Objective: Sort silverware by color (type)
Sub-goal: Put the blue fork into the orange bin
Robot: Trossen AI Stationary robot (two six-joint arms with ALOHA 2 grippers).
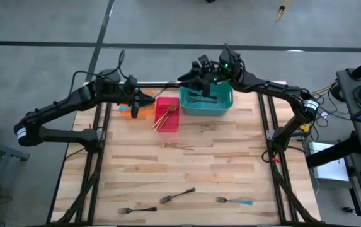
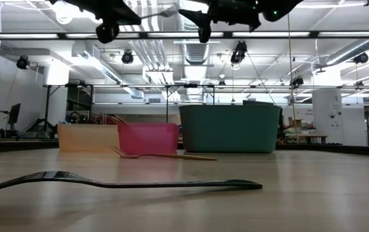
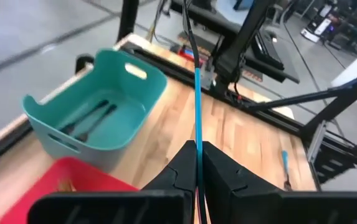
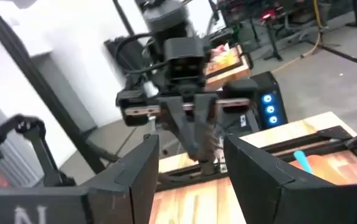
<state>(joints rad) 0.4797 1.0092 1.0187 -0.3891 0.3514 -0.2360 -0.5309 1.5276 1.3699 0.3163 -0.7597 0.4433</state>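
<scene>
My left gripper (image 1: 135, 98) is shut on a blue-handled fork (image 3: 197, 99) above the orange bin (image 1: 141, 114) at the far left. My right gripper (image 1: 193, 74) is open and empty above the far left corner of the teal bin (image 1: 224, 104), which holds dark forks (image 3: 91, 118). The red bin (image 1: 167, 121) holds gold forks (image 1: 165, 117). On the table lie a gold fork (image 1: 177, 146), two dark forks (image 1: 177, 195) (image 1: 136, 209) and a blue-handled fork (image 1: 234, 201). My left gripper pinches the fork's blue handle (image 3: 197, 138) between its two fingers. The fork sticks straight out past the fingertips, along the fingers, its dark metal end (image 3: 188, 25) pointing toward the table's right. It is lifted clear of the bins and the table.
The three bins stand in a row along the table's far edge: orange, red, teal from left to right. In the low view a dark fork (image 2: 120, 183) lies in the foreground and the gold fork (image 2: 161, 154) lies before the red bin (image 2: 149, 137). The two grippers face each other closely.
</scene>
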